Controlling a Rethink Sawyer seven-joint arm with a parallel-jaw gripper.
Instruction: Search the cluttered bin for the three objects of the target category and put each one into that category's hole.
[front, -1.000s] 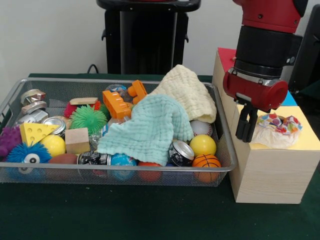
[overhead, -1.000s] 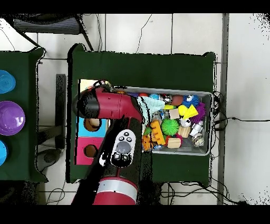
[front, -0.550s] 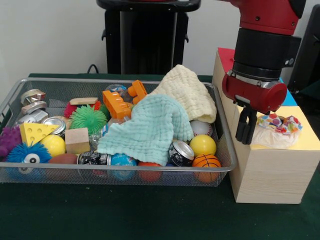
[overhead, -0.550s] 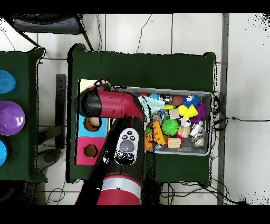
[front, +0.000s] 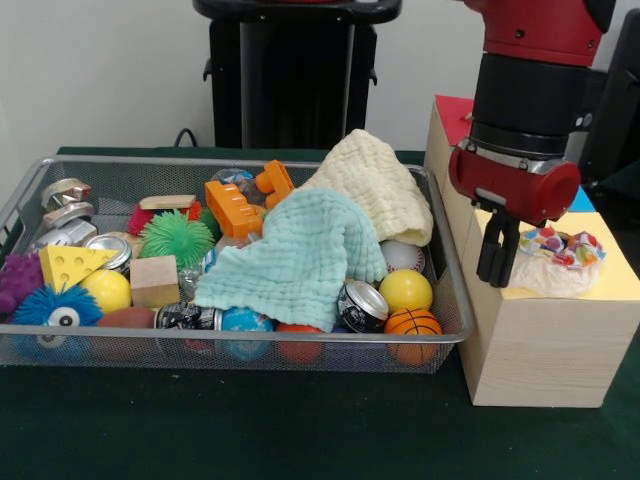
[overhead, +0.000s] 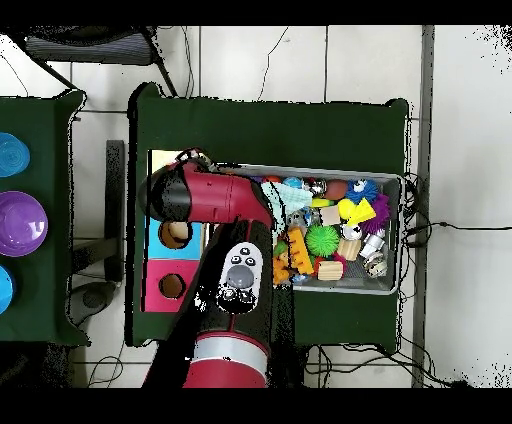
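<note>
Gripper hangs over the wooden box, just beside a patterned cloth lying on its yellow top; fingers look pressed together, holding nothing. Two more cloths, mint and cream, drape the toy-filled wire bin. From overhead, the red arm covers the box beside the bin.

Soft, even room light is falling from above in the front view, leaving only faint shadows lying under the wire bin and beside the wooden box on the dark surface. No glare is showing. The overhead view is looking flatter, its white floor reading brightest.
</note>
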